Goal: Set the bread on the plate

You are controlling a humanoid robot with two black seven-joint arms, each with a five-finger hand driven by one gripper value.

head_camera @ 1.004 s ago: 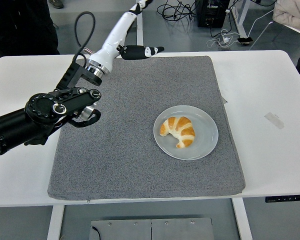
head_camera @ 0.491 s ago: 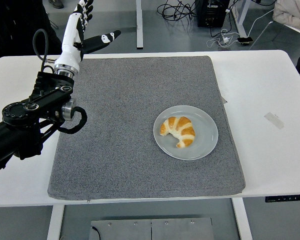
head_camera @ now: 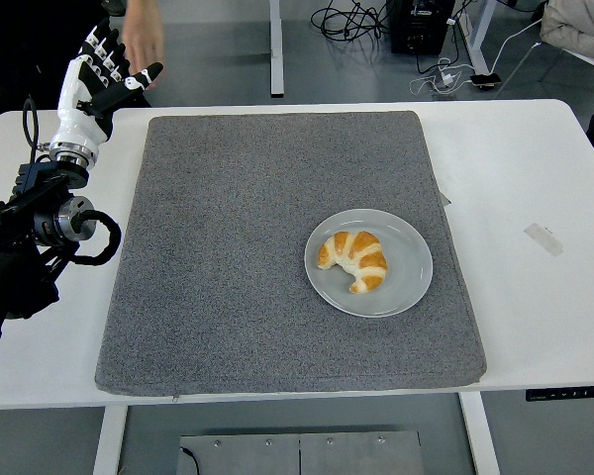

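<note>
Bread (head_camera: 352, 260), one golden curved croissant with pale stripes, lies on one grey plate (head_camera: 406, 287). Left hand (head_camera: 97, 77), upper left, is spread and holds nothing.

Bread (head_camera: 353, 259) lying on grey plate (head_camera: 410, 284), plate sitting on grey mat (head_camera: 228, 247) covering white desk (head_camera: 515, 168), left robot hand (head_camera: 99, 74) hovering empty with fingers spread over desk's far-left corner, person's hand (head_camera: 144, 40) showing just behind it

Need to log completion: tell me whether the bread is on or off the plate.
On. The croissant lies wholly inside the grey plate on the mat, and the left hand is open and far away.
</note>
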